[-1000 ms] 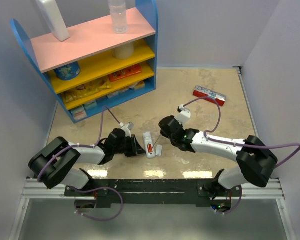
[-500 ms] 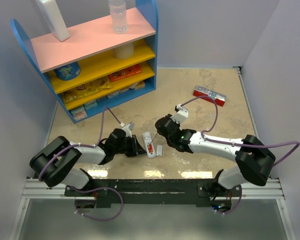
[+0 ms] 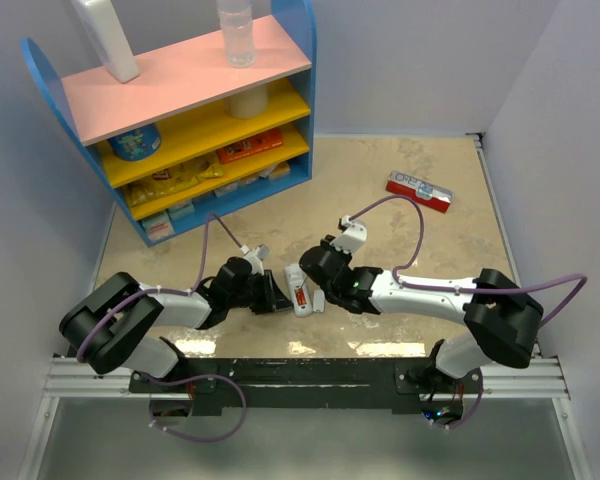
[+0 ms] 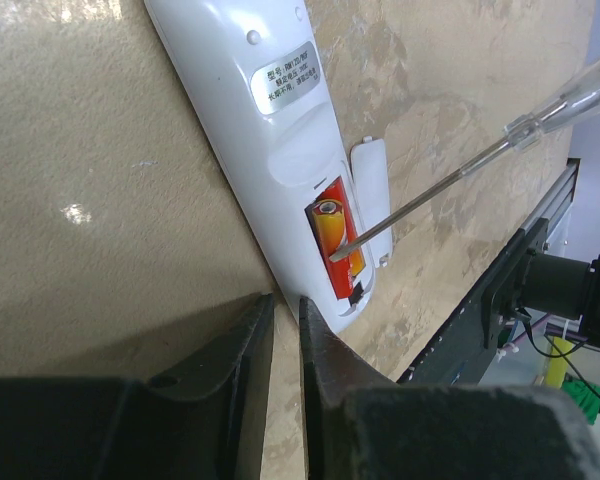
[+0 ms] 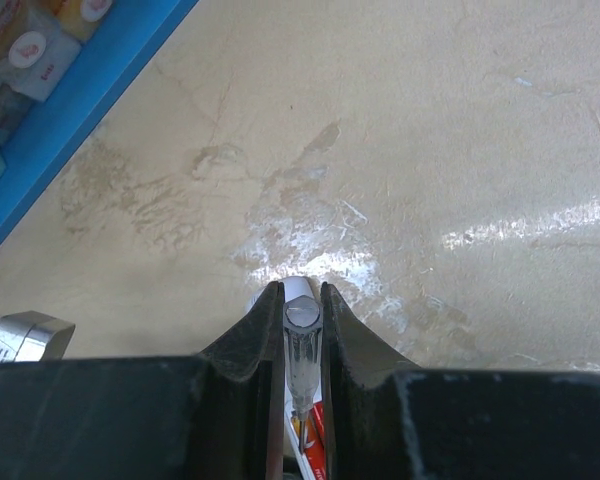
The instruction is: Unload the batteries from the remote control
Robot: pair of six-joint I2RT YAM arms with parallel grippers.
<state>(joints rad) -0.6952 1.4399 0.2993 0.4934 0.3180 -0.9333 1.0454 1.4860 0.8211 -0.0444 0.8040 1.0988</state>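
The white remote control (image 4: 270, 130) lies back-up on the table, its battery bay open. A red-orange battery (image 4: 337, 235) shows in the bay. The white cover (image 4: 372, 195) lies beside the remote. My right gripper (image 5: 302, 290) is shut on a clear-handled screwdriver (image 5: 302, 345), whose thin tip (image 4: 332, 258) rests on the battery. My left gripper (image 4: 285, 300) has its jaws almost together with nothing between them, and its tips sit against the remote's side near the bay end. From above, the remote control (image 3: 297, 288) sits between the left gripper (image 3: 278, 298) and the right gripper (image 3: 316, 276).
A blue shelf unit (image 3: 180, 110) with snacks and bottles stands at the back left. A red-and-white flat box (image 3: 418, 188) lies at the back right. The metal rail (image 3: 300, 372) with the arm bases runs along the near edge.
The right arm has swung left toward the remote, bringing the screwdriver over the battery bay. The left arm and the remote have stayed put.
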